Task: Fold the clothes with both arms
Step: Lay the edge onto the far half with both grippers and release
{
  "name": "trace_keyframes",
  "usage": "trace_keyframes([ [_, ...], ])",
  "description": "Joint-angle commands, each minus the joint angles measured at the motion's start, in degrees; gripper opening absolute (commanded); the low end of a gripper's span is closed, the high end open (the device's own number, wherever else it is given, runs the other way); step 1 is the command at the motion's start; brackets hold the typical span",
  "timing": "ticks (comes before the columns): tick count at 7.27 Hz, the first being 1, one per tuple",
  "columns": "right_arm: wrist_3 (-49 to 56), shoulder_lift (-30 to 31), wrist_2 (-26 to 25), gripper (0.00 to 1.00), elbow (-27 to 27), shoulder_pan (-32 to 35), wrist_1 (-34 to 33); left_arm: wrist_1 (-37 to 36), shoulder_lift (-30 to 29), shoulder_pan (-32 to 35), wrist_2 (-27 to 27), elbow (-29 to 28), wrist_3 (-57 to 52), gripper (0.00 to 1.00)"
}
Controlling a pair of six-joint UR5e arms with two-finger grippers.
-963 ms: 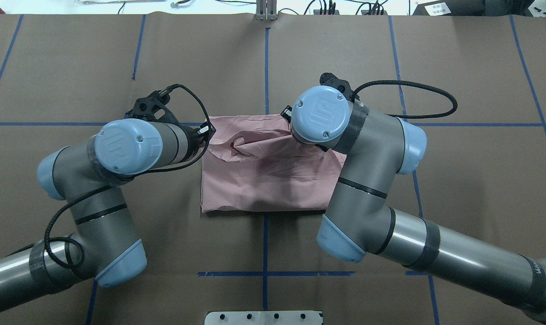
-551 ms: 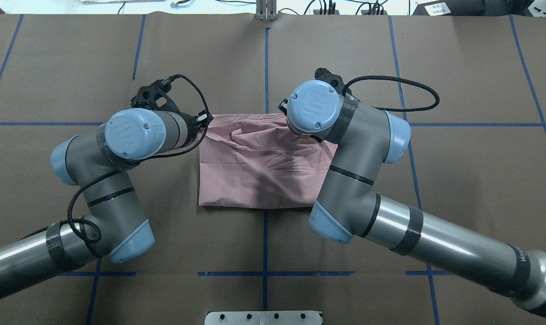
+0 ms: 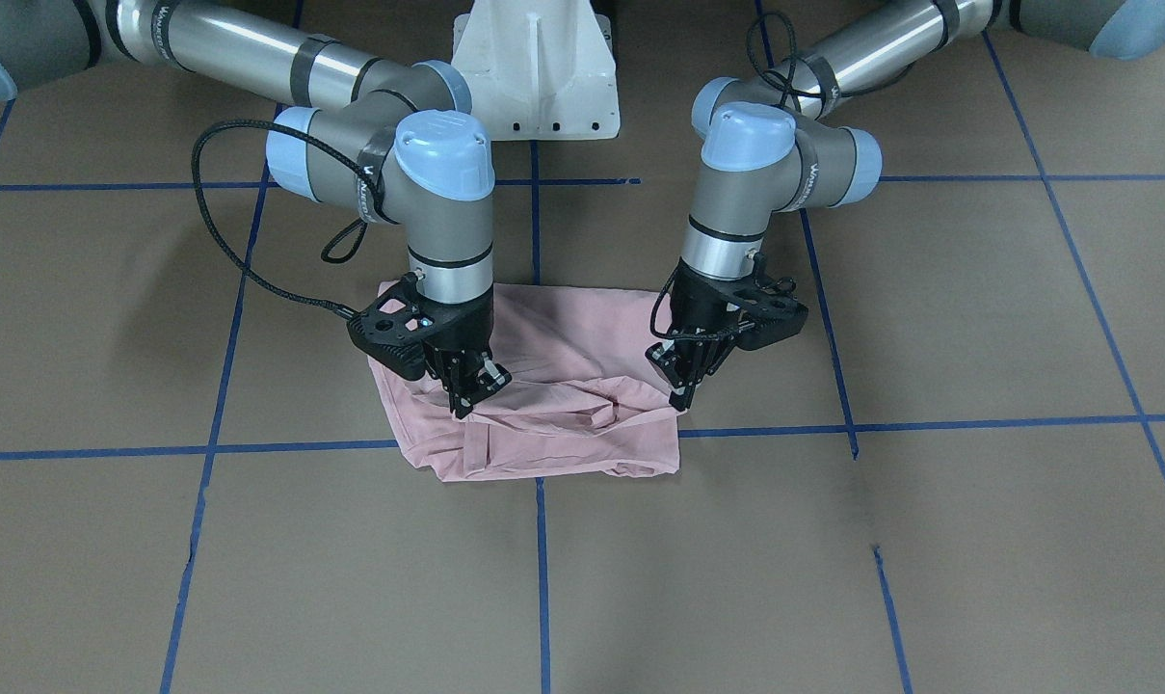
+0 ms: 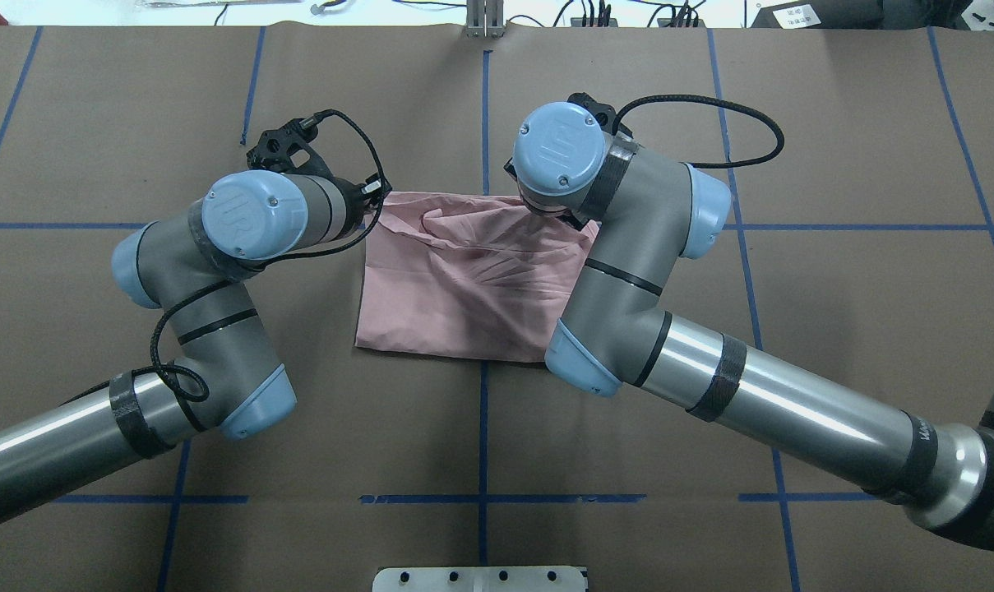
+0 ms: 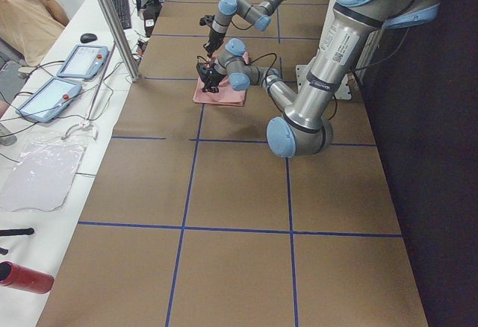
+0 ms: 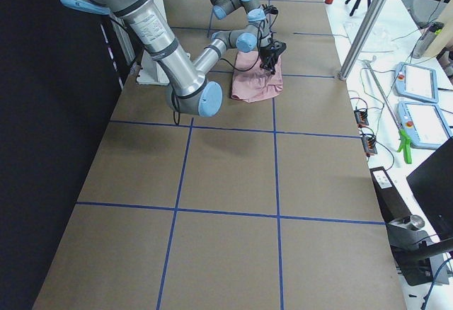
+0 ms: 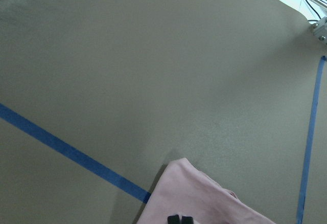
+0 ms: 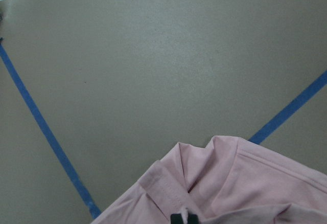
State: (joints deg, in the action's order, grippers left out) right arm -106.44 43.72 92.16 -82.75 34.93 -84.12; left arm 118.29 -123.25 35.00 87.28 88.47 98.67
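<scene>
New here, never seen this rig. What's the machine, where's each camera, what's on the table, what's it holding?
A robot: left arm and right arm on a white pedestal, at a table covered in brown paper with blue tape lines. Cameras: one faces the robot, so sides look swapped; one looks down from behind it; one at each table end; one on each wrist. On the table lies a folded pink T-shirt. The left tool and the right tool are each shut on its far edge.
</scene>
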Motion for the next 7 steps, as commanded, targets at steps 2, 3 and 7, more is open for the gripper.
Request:
trace_keyframes([
  [2, 1.1, 0.0, 0.7, 0.00, 0.8, 0.9, 0.0, 0.2, -0.8, 1.3, 0.0, -0.6, -2.0, 0.00],
  [3, 1.3, -0.1, 0.9, 0.00, 1.1, 1.4, 0.0, 0.2, -1.3, 1.4, 0.0, -1.3, -2.0, 0.00],
  [7, 4.5, -2.3, 1.2, 0.99, 12.3, 2.3, 9.1, 10.4, -6.1, 2.4, -3.1, -16.7, -5.6, 0.38],
])
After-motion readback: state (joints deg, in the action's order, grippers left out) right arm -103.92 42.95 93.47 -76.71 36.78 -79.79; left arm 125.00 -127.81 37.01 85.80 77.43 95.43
